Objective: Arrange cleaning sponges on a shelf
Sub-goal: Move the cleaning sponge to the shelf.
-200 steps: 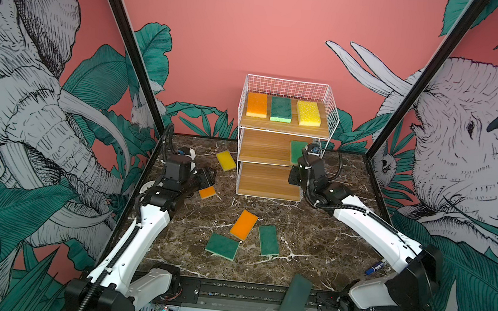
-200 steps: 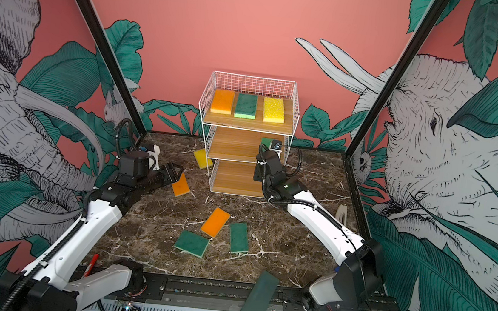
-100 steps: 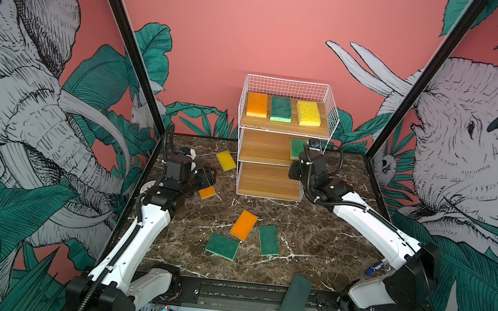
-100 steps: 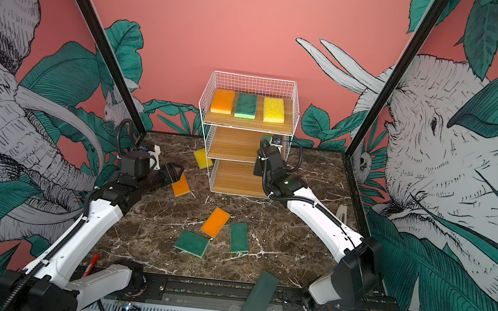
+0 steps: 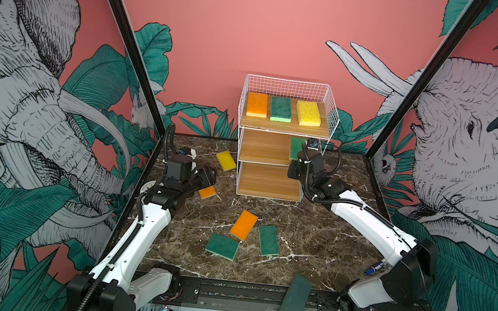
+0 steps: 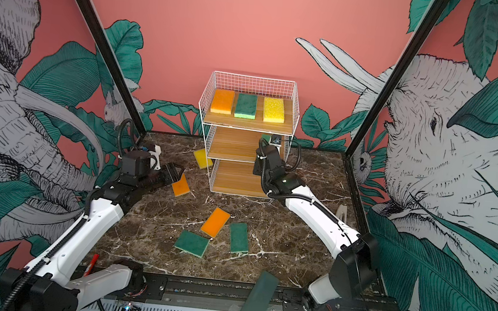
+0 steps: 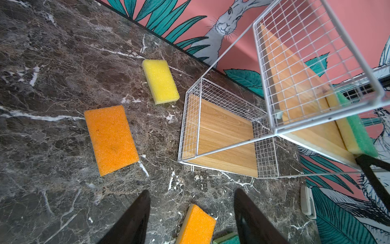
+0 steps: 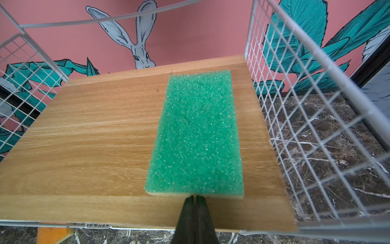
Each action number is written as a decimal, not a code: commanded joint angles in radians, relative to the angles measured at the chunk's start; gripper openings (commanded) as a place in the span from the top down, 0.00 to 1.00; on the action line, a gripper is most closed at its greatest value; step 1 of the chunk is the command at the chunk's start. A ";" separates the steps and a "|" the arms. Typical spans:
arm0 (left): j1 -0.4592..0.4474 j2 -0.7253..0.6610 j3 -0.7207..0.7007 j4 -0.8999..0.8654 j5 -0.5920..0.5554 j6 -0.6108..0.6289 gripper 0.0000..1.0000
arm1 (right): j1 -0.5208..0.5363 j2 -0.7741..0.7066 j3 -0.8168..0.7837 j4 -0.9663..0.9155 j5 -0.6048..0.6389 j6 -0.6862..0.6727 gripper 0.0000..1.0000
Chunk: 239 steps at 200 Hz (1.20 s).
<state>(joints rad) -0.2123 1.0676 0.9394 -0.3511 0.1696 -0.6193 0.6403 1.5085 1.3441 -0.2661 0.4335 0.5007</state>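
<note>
Right gripper point(image 8: 195, 197): jaws pressed fully together, holding nothing, tips right at the near short edge of the middle green sponge point(image 8: 196, 135). That sponge lies flat on the middle board point(image 8: 95, 137) of the shelf point(image 5: 289, 83). Its green face is up with a pale layer under it. It sits at the board's right end, just beside the wire side, long axis front to back.

Left gripper point(image 7: 192, 191): jaws spread fairly wide, empty. It is held well above the table point(image 5: 312, 231) left of the shelf, just beside the near orange sponge point(image 5: 206, 192).

Count: 9 sponges, made up of 3 orange, 2 yellow and 4 green. 4 are on the shelf, 5 on the table. The shelf has 3 boards.

Top board point(image 5: 284, 127): 3 in a row, left to right: top orange sponge point(image 5: 257, 104), top green sponge point(image 5: 281, 109), top yellow sponge point(image 5: 308, 113). They lie apart, long axes parallel, front to back.

Table:
- The loose yellow sponge point(image 5: 226, 160) lies just beside the shelf's left side, long axis slanted.
- The centre orange sponge point(image 5: 244, 225) lies diagonally, back end leaning right.
- The right green sponge point(image 5: 268, 240) is near it, long axis nearly front to back.
- The front green sponge point(image 5: 222, 246) runs closer to left-right. Its corner meets the centre orange sponge; whether they touch or overlap cannot be told.

1 dark slab point(image 5: 290, 306) stands tilted at the front rail.
</note>
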 commanded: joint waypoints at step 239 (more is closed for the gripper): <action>0.004 -0.001 -0.029 0.027 0.036 -0.038 0.36 | -0.016 -0.030 0.000 0.063 -0.021 0.000 1.00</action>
<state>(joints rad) -0.2123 1.0721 0.9264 -0.3447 0.1928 -0.6399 0.6292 1.5303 1.3632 -0.2459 0.4049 0.4866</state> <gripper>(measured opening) 0.638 0.046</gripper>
